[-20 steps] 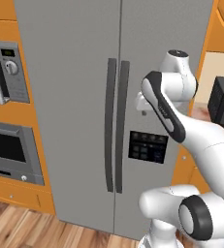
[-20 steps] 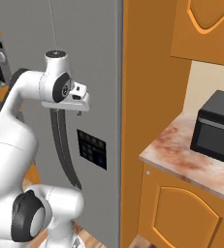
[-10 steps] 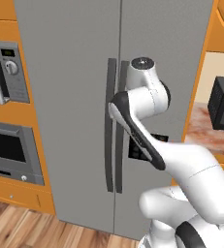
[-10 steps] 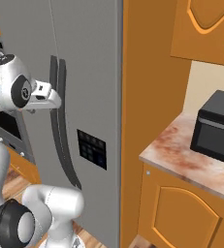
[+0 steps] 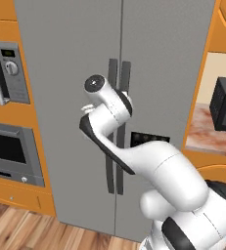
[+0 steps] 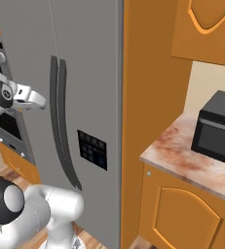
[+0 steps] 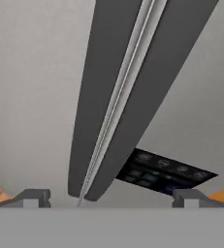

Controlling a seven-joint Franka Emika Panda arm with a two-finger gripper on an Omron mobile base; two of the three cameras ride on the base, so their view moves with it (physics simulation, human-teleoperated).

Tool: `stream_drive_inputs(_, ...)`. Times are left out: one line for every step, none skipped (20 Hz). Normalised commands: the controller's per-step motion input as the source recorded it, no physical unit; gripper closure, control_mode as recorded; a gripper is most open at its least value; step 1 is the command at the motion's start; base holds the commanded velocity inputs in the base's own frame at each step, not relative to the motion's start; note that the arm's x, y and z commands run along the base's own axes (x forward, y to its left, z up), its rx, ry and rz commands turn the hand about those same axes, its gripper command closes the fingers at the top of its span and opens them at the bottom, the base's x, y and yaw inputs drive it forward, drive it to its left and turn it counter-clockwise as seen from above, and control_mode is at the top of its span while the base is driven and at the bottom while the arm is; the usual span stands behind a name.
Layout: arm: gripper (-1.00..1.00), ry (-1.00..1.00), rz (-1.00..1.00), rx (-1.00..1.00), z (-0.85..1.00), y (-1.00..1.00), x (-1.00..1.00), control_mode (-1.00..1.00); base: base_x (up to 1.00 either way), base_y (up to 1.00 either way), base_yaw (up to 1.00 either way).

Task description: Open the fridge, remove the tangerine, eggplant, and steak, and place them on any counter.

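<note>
The grey fridge [image 5: 70,49] stands shut, its two long dark handles [image 5: 119,73] side by side at the door seam. My gripper [image 6: 34,100] hovers just left of the handles [image 6: 60,107], a short way off the door. In the hand view the gripper [image 7: 109,197] is open, its fingertips [image 7: 33,196] spread wide, and both handles [image 7: 128,87] run up between them with a gap to each. The tangerine, the eggplant and the steak are hidden behind the closed doors. The marbled counter [image 6: 177,155] lies to the right of the fridge.
A black box appliance [image 6: 218,126] sits on the counter [image 5: 205,132]. Built-in ovens [image 5: 7,146] fill the orange cabinet left of the fridge. A dark control panel [image 5: 146,140] is set into the right door. Orange wall cabinets [image 6: 206,24] hang above the counter.
My arm has swung left across the fridge front, carrying the hand from the right door past the seam to the handles. The jaws have stayed open. The fridge doors have not moved.
</note>
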Motion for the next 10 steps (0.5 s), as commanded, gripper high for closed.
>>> stream_drive_inputs(-1.0,-0.04,-0.27,-0.12,-0.09,0.0,0.72,-1.0,0.0,0.0,0.0)
stream_drive_inputs(-1.0,-0.04,-0.27,-0.11,-0.07,0.0,0.7,-1.0,0.0,0.0,0.0)
stream_drive_inputs(-1.0,-0.03,-0.27,-0.12,-0.07,0.0,0.67,-1.0,0.0,0.0,0.0)
stream_drive_inputs(-1.0,-0.03,-0.26,-0.13,-0.09,0.0,0.6,-1.0,0.0,0.0,0.0)
stream_drive_inputs(-1.0,-0.02,-0.26,-0.13,-0.12,-0.05,0.55,-1.0,0.0,0.0,0.0)
stream_drive_inputs(-1.0,-0.03,-0.25,-0.14,-0.12,-0.04,0.48,-1.0,0.0,0.0,0.0)
stream_drive_inputs(-1.0,-0.03,-0.24,-0.14,-0.12,0.0,0.48,-1.0,0.0,0.0,0.0)
stream_drive_inputs(-1.0,-0.06,-0.21,-0.13,-0.09,0.0,0.44,-1.0,0.0,0.0,0.0)
stream_drive_inputs(-1.0,-0.07,-0.19,-0.12,-0.06,0.0,0.4,-1.0,0.0,0.0,0.0)
stream_drive_inputs(-1.0,-0.09,-0.18,-0.13,-0.04,0.0,0.33,-1.0,0.0,0.0,0.0)
